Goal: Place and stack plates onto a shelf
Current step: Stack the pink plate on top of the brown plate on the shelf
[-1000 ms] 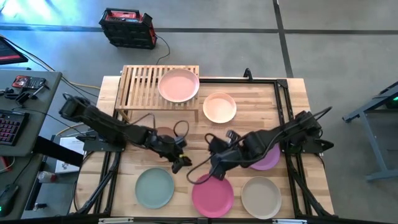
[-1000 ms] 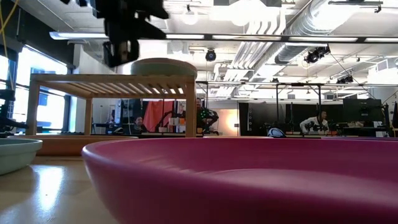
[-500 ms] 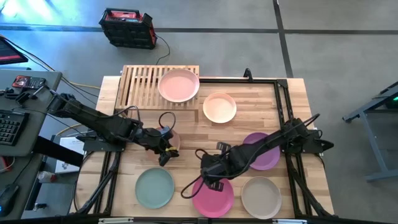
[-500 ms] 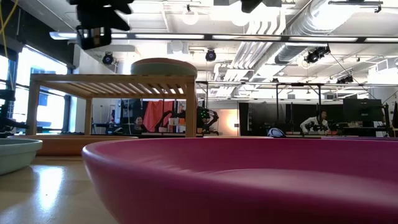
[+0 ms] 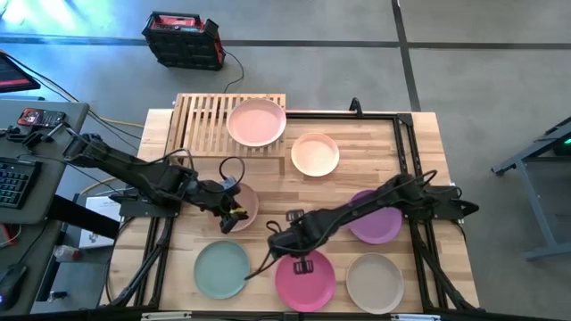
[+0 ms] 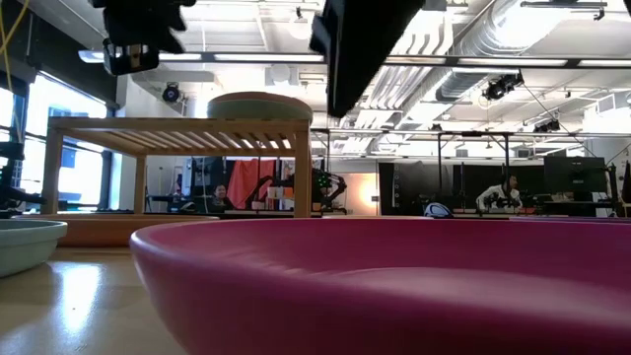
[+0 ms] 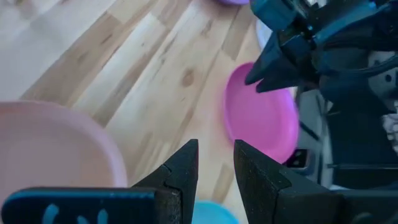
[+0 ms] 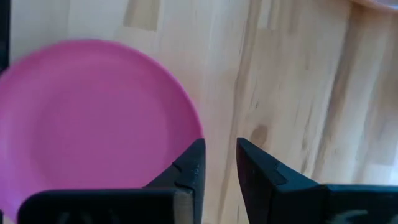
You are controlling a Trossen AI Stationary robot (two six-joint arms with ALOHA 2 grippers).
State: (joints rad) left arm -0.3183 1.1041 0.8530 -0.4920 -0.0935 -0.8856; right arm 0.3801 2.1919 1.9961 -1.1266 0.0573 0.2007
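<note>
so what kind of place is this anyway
Probably a robotics lab in an open-plan industrial office: exposed silver ceiling ducts, a person at distant desks, and a butcher-block wooden worktable on bare concrete floor.

You see only part of the brown plate (image 5: 245,203); the left arm covers the rest. The purple plate (image 5: 379,225) lies half under the right arm, and the low view crops the magenta plate (image 6: 394,286)
</note>
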